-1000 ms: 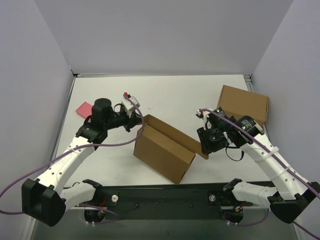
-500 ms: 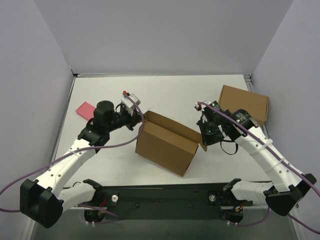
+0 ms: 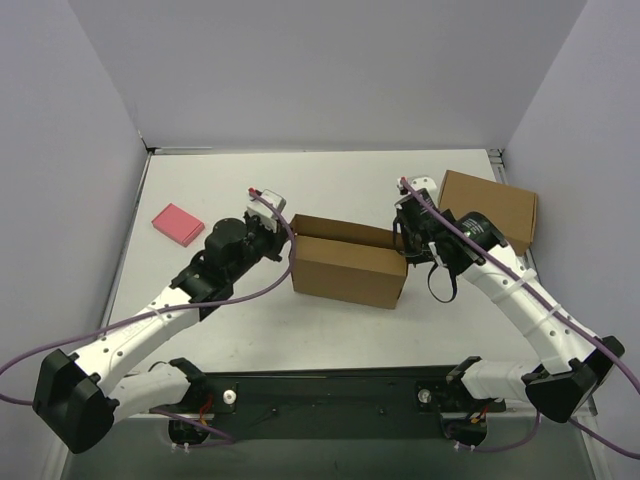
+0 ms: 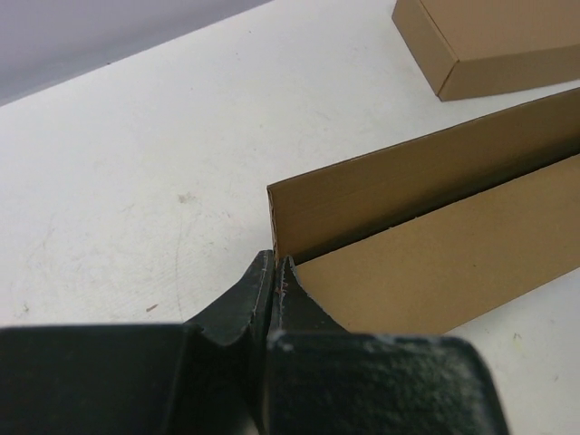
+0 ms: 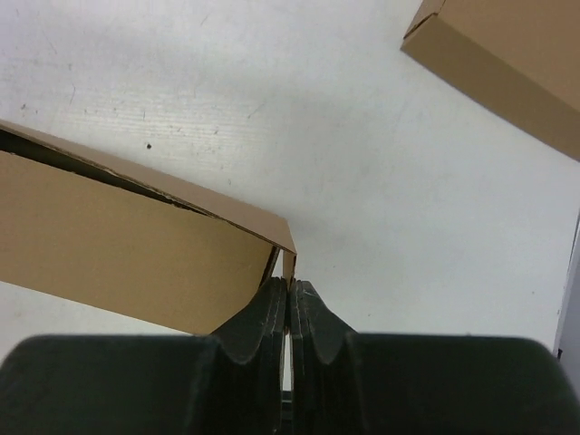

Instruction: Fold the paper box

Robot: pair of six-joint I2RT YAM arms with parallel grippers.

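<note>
Mid-fold, pinches the box (image 3: pixel 345 272) at both ends, with the left gripper (image 4: pixel 275 265) clamped tight on the wall corner right at its fingertips and the right gripper (image 5: pixel 289 285) likewise on the end flap, and next likely needs that flap tucked inward without crushing.

Bright even light, soft shadows (near foreground blurred in wrist views)

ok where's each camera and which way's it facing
top external: above and behind, looking down on the table; left arm and right arm show.
left wrist: on the left arm, facing along the paper box; its fingers pinch it.
right wrist: on the right arm, facing the box's other end; its fingers pinch it.
shared: both wrists see the second box.
</note>
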